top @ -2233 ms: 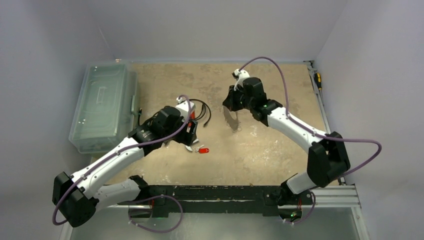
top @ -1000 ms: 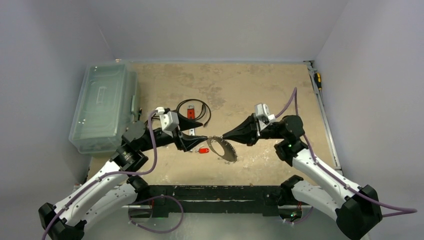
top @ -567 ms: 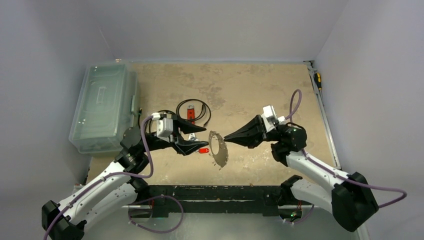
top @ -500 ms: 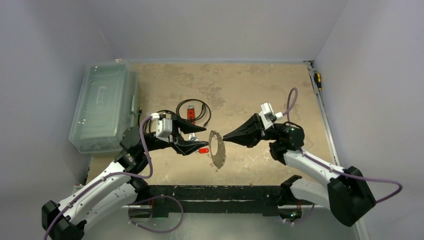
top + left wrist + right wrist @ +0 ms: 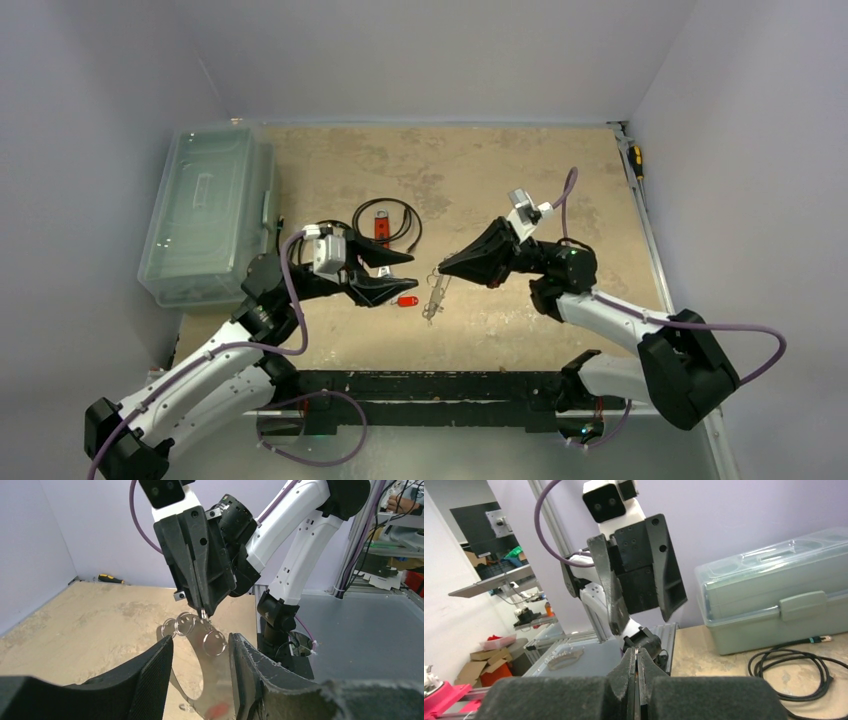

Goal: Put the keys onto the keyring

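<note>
The table is sandy brown and rough, with pale worn patches, and plain pale walls stand round it.

Near the front, two white and black arms reach in toward each other. The left gripper has black wedge-shaped fingers. They stand partly apart and hold nothing. Just across from it, the right gripper comes to a black point. Its fingers are pressed tight together on the keyring, a flat shiny metal plate.

The plate hangs down from those tips, between the two grippers. From above only its thin edge shows, so it looks like a short line. Its long side runs from the tips toward the front of the table, tipped a little. Small open wire rings sit on the plate just under the tips.

A small red oblong thing lies on the table just beside the plate. Farther back lies a black cable wound in a circle, with a little red piece inside it. At the left edge sits a long see-through plastic box with a lid and a latch. In the far right corner lies a yellow and black screwdriver.
</note>
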You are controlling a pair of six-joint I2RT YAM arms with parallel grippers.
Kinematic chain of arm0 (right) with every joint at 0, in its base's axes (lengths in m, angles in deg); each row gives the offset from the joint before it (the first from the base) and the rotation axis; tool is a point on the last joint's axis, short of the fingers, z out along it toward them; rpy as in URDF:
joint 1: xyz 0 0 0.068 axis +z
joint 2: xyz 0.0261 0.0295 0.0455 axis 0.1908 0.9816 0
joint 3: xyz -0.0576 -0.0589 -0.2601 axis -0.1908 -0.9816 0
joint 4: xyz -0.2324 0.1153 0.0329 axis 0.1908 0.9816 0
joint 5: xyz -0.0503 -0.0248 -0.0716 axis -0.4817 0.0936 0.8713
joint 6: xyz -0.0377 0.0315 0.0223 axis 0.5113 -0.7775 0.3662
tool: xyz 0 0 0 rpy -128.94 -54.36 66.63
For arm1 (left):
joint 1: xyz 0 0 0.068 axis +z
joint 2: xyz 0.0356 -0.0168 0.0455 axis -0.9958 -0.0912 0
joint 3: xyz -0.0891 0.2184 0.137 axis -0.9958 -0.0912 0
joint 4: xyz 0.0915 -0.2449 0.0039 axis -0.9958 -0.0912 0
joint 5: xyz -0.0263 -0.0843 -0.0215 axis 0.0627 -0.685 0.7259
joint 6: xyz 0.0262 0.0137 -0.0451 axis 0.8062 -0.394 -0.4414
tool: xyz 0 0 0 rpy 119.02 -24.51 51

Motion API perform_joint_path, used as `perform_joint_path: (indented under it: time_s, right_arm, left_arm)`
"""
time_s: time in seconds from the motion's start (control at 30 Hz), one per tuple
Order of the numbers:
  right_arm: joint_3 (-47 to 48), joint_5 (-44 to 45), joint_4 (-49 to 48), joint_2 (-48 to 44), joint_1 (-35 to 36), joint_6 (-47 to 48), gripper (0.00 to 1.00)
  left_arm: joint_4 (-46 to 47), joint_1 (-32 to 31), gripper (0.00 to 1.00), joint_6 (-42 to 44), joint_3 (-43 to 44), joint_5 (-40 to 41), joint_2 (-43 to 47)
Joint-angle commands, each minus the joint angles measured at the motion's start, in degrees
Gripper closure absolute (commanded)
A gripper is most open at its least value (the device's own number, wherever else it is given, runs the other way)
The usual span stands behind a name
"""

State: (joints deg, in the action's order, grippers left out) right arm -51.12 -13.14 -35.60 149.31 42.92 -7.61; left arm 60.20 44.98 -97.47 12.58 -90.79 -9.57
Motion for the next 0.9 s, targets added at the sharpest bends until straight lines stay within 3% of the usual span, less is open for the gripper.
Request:
perform_joint_path:
  time_s: [0.0, 0.37, 0.87]
  right_arm:
    - [3.9, 2.31, -18.88, 0.33, 1.49, -1.63, 1.0]
    - [6.99, 2.23, -16.91, 2.33, 4.4, -0.29, 1.0]
    - [10.16, 3.49, -2.04, 0.82, 8.78, 10.03, 1.0]
  left_arm:
    - [2.1, -0.02, 0.57, -0.73, -0.31, 1.57, -0.42]
    - [2.01, 0.09, 0.62, -1.91, -0.77, 1.76, 1.06]
    - [1.38, 0.59, 0.65, -3.61, -1.12, 0.72, 3.35]
